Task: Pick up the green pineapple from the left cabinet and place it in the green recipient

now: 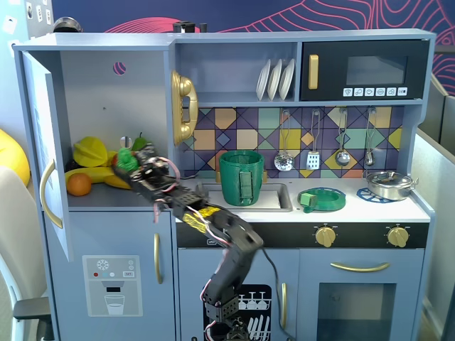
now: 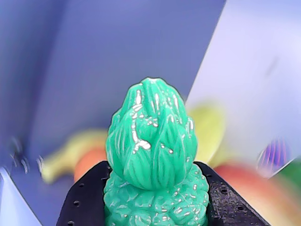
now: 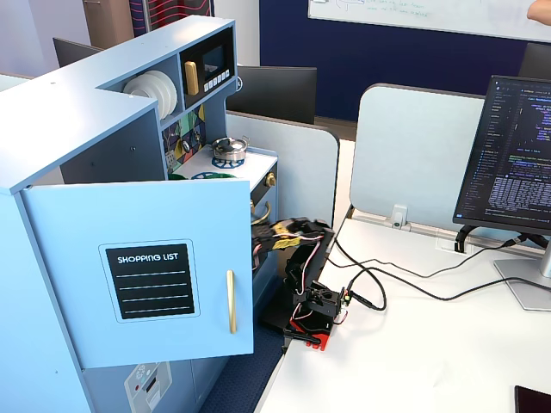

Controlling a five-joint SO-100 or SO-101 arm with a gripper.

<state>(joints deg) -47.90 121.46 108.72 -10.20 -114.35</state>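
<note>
The green pineapple (image 2: 153, 155) fills the wrist view, tuft up, with a black finger (image 2: 87, 200) on each side of its bumpy body. My gripper (image 2: 155, 209) is shut on it. In a fixed view the gripper (image 1: 130, 163) reaches into the open left cabinet (image 1: 106, 92) and holds the pineapple (image 1: 126, 156) just above the shelf, near the other fruit. The cabinet door (image 1: 46, 149) stands wide open. The green recipient (image 1: 242, 177), a tall dark green cup with a strap handle, stands in the sink to the right. In another fixed view the open door (image 3: 138, 267) hides the gripper; only the arm (image 3: 297, 245) shows.
On the cabinet shelf lie a yellow-green star fruit (image 1: 91, 150), a banana (image 1: 89, 175) and an orange (image 1: 79, 184). A gold phone (image 1: 183, 106) hangs on the cabinet's right wall. A flat green dish (image 1: 322, 199) and a metal pot (image 1: 387, 183) sit on the counter.
</note>
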